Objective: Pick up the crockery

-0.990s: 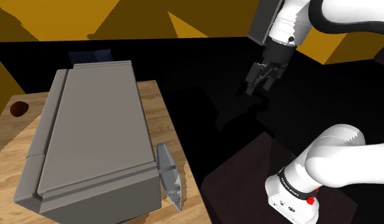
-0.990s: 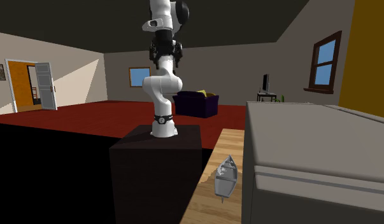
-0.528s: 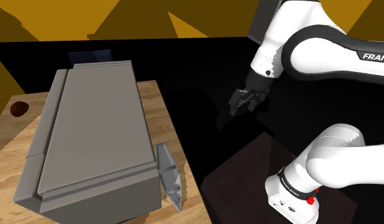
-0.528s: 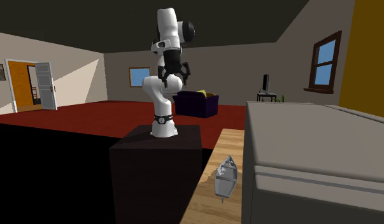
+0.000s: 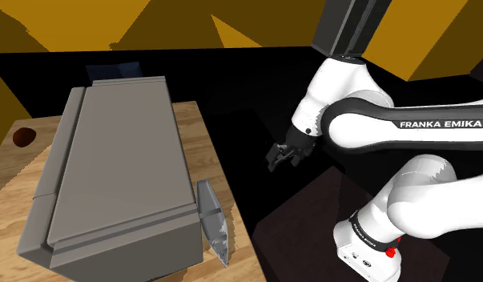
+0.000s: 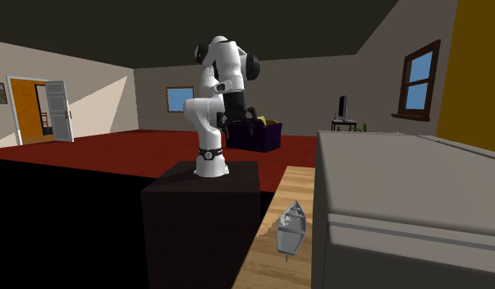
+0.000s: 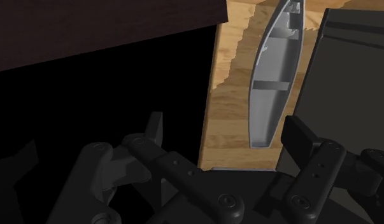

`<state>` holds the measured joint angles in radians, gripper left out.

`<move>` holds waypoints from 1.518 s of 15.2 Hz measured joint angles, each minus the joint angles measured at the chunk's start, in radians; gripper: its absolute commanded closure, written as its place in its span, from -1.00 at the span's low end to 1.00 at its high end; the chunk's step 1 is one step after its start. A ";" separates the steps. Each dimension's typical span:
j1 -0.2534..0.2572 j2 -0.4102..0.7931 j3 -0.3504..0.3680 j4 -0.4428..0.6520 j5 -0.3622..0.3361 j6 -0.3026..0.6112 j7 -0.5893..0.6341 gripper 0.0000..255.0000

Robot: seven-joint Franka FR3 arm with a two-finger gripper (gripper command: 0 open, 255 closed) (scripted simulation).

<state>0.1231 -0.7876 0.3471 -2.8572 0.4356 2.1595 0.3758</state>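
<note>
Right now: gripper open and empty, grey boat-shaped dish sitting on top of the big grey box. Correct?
Not quite. The gripper is open and empty, but the grey boat-shaped dish is not on top of the big grey box. It sits on the wooden table, beside the box. The wrist view shows this, and the shoulder view agrees.

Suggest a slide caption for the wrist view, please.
Open fingers face the grey dish on the wooden table.
</note>
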 measured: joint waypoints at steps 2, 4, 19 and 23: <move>0.025 0.055 0.046 -0.033 0.051 0.104 0.024 -1.00; 0.040 0.141 0.092 -0.041 0.095 0.214 0.043 -1.00; 0.287 1.014 -0.001 0.092 -0.158 1.074 0.446 -1.00; 0.420 1.218 -0.098 0.206 -0.136 1.197 0.468 -1.00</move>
<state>0.5431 0.4305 0.2496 -2.6514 0.2998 3.3561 0.8436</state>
